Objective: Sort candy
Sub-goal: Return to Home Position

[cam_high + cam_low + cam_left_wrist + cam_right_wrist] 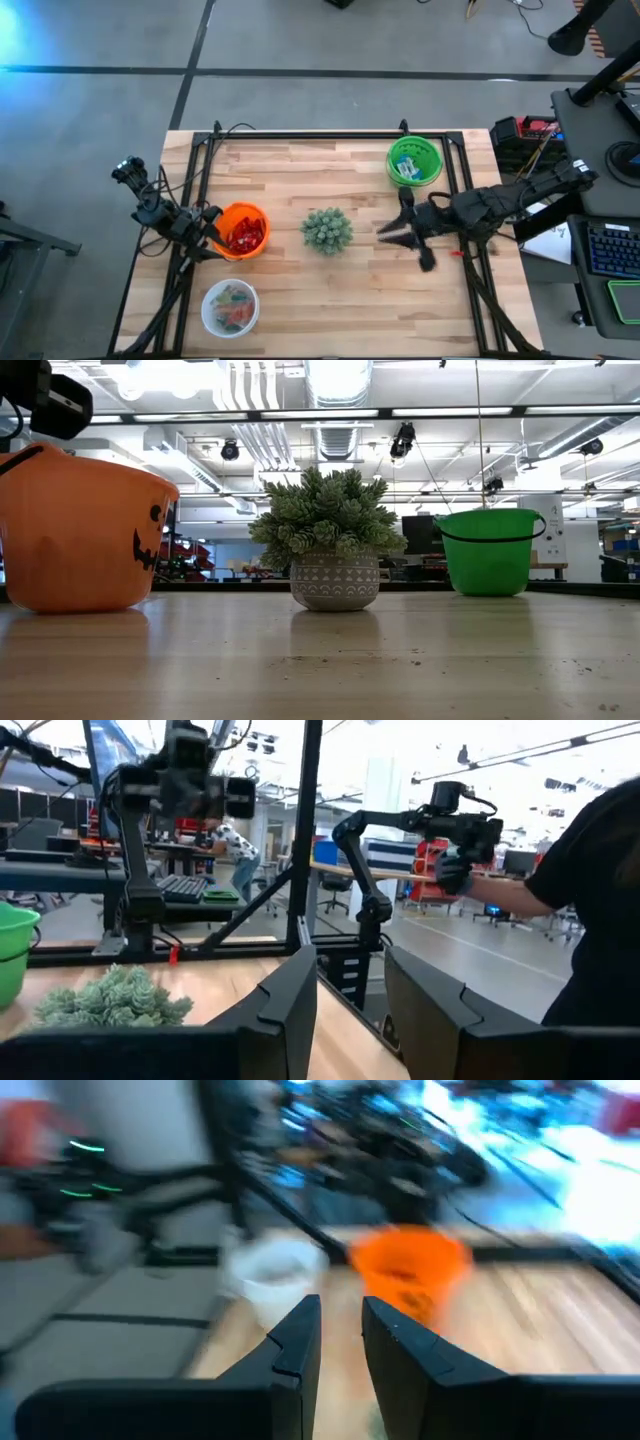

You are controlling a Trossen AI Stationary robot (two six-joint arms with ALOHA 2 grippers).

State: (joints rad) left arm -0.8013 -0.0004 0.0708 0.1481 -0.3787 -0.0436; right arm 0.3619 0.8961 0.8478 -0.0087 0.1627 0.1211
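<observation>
Red candy (246, 237) lies in an orange pumpkin-face bowl (258, 216) at the table's left. Blue-and-white candy (406, 171) lies in a green bowl (428, 150) at the far right. Mixed candy (232, 311) lies in a white bowl (208, 298) at the near left. My left gripper (214, 238) is open and empty just left of the orange bowl; its fingers show apart in the left wrist view (350, 1010). My right gripper (390, 232) is open and empty, right of the plant and near the green bowl, pointing left toward the orange bowl (410, 1265).
A spiky green plant (327, 230) in a patterned pot (335, 582) stands at the table's middle, between the two grippers. Black frame rails (330, 134) run along the table's far, left and right edges. Bare wood lies in front of the plant (350, 300).
</observation>
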